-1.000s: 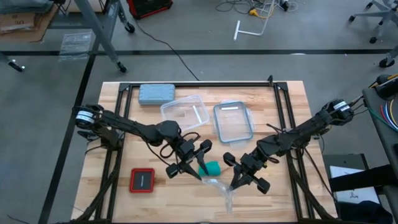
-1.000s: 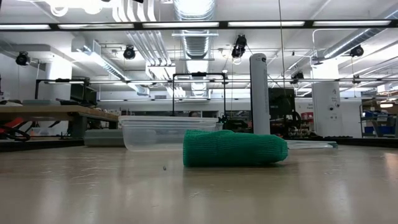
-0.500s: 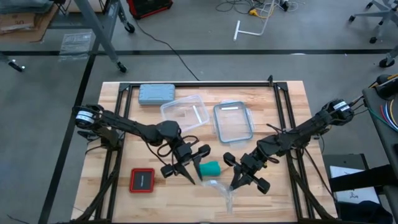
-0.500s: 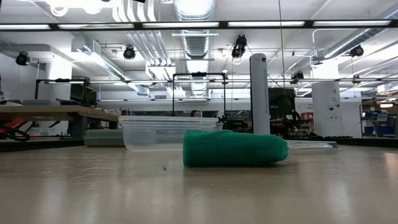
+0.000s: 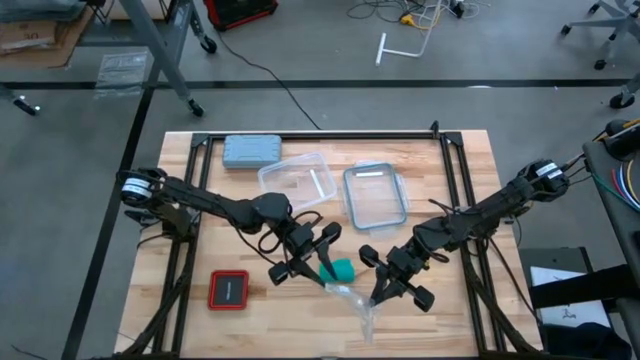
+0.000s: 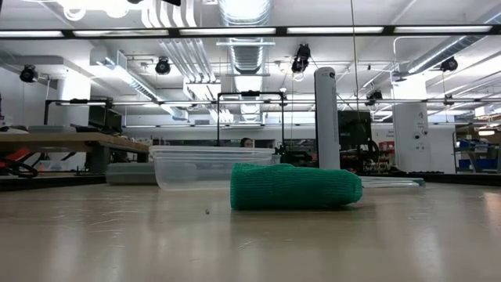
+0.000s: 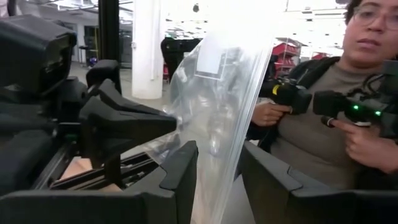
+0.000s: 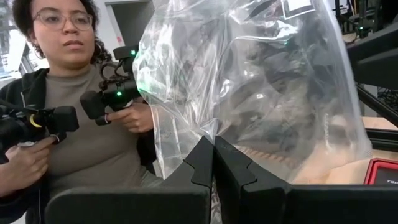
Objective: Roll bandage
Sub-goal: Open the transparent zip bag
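The teal-green bandage (image 5: 342, 268) is a short roll lying on its side on the wooden table (image 5: 450, 180), near the front middle; in the low view the bandage (image 6: 296, 186) rests on its long side. A clear plastic bag (image 5: 355, 298) lies just in front of it. My right gripper (image 5: 385, 290) is shut on the bag (image 8: 249, 81). My left gripper (image 5: 306, 258) is open beside the roll's left end, with an edge of the bag (image 7: 217, 93) between its fingers (image 7: 180, 174). My left gripper is open with the bag's edge (image 7: 214, 162) running through the gap between its fingers; I cannot tell whether either finger touches it. My right gripper pinches the clear bag at an edge (image 8: 208, 134) between its two shut fingers (image 8: 202, 162). The bag billows out beyond the fingertips, crumpled and slack.
A grey-blue case (image 5: 251, 150) lies at the far left, with a clear container (image 5: 298, 180) and its lid (image 5: 375, 195) behind the bandage. A red-framed black square (image 5: 229, 289) lies near the front left. A person (image 8: 81, 112) holding controllers stands beyond the table.
My left gripper has swung slightly toward the table's left edge and come back next to the bandage roll. The roll has stayed where it was. My right gripper has kept its hold on the bag.
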### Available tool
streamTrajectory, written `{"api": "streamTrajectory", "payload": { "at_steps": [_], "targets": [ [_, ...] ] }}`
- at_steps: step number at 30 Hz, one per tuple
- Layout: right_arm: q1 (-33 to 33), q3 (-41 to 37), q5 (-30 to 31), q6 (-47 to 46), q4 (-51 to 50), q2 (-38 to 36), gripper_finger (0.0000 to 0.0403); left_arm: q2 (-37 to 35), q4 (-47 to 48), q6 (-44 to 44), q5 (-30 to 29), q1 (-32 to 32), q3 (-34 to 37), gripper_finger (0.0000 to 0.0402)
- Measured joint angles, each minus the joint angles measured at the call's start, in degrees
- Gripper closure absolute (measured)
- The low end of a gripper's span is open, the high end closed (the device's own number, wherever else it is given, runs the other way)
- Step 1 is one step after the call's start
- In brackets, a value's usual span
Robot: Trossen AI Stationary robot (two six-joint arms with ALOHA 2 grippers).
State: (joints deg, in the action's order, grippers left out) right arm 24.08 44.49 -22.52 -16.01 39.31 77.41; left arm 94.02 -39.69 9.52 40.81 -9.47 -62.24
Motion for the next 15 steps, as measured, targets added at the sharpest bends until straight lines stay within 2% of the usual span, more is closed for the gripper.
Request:
{"api": "streamTrajectory", "payload": {
  "at_steps": [5, 8, 10, 13, 15],
  "targets": [
    [0.0, 0.0, 0.0, 0.0, 0.0, 0.0, 0.0403, 0.0, -0.4, -0.6, -1.3, 0.0, 0.0, 0.0288],
    [-0.1, 0.0, 1.7, 0.1, 0.0, 0.0, 0.0403, 0.0, -0.6, -4.3, -6.4, 0.0, 0.0, 0.0293],
    [-0.1, 0.0, 2.6, 0.1, -0.3, 0.0, 0.0403, 0.0, -0.5, -6.9, -8.1, -0.1, 0.0, 0.0313],
    [-0.1, 0.0, 2.6, -0.3, -1.6, -0.3, 0.0403, -0.2, -0.4, -8.3, -8.9, -0.2, 0.0, 0.0375],
    [-0.1, 0.0, 2.6, -1.0, -2.2, -0.7, 0.0403, -0.4, -0.4, -8.4, -8.9, -0.2, 0.0, 0.0392]
  ]
}}
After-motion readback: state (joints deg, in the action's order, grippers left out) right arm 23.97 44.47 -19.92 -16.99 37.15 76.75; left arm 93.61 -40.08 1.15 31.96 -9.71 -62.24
